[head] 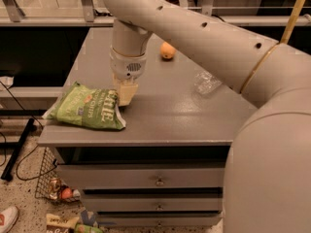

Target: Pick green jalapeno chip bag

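The green jalapeno chip bag (86, 108) lies at the front left corner of the grey table (184, 115), its left end hanging a little over the edge. My gripper (124, 94) points straight down at the bag's right end with its cream fingers pressed together on that end. The right end of the bag looks slightly raised and crumpled against the fingers. The rest of the bag rests on the table.
A small orange fruit (167, 51) sits at the back of the table. A clear plastic bottle (206, 83) lies to the right, under my arm. Drawers (155, 181) are below the tabletop. A wire basket (51, 183) and litter lie on the floor at the left.
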